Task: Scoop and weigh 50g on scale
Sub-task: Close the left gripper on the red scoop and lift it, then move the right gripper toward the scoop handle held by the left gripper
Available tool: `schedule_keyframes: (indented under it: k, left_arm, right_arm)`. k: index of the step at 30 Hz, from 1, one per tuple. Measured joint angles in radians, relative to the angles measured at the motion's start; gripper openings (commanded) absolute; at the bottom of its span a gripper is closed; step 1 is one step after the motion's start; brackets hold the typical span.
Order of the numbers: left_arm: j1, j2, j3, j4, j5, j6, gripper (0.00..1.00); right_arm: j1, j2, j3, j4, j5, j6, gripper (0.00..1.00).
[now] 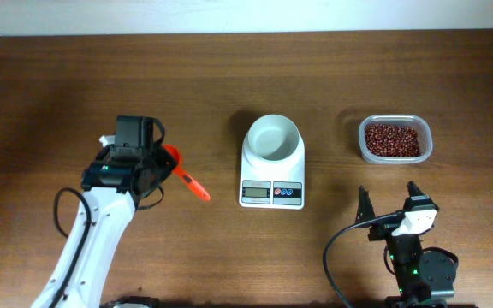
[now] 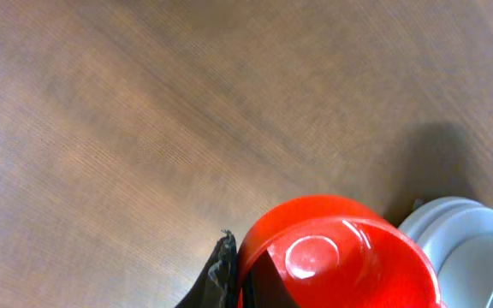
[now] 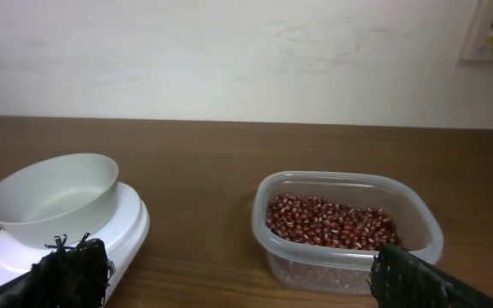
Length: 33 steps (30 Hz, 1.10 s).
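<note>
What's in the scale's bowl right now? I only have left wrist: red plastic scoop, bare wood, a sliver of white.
Observer: Nothing. The round white bowl on the small white digital scale is empty.
Operator: Where are the beans relative to my scoop?
Observer: The small dark red-brown beans sit in a clear plastic tub on the far side of the scale from the red plastic scoop, apart from the scale.
</note>
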Motion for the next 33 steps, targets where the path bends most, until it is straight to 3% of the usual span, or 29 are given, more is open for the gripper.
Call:
schedule_keyframes:
  k: [2,5,11,15,21,33]
  left_arm:
    - [0.0,-0.019,0.0,-0.048,0.001,-0.053,0.0]
    - [0.0,-0.026,-0.001,-0.111,0.024,-0.132,0.0]
    - [0.0,-0.027,-0.001,-0.114,0.106,-0.181,0.0]
    - [0.0,-0.027,-0.001,-0.114,0.144,-0.185,0.0]
    - [0.0,-0.027,-0.001,-0.131,0.223,-0.188,0.0]
    - [0.0,-0.027,-0.001,-0.162,0.25,-0.268,0.0]
  right_arm:
    - [0.0,0.0,0.0,0.002,-0.021,0.044,0.99]
    - [0.0,0.0,0.0,0.011,-0.107,0.253,0.99]
    - [0.0,0.0,0.0,0.023,-0.418,0.748,0.99]
    - [0.0,0.0,0.0,0.021,-0.599,0.918,0.99]
    - [0.0,0.0,0.0,0.019,-0.69,1.016,0.99]
    - [0.0,0.0,0.0,0.019,-0.602,1.039,0.99]
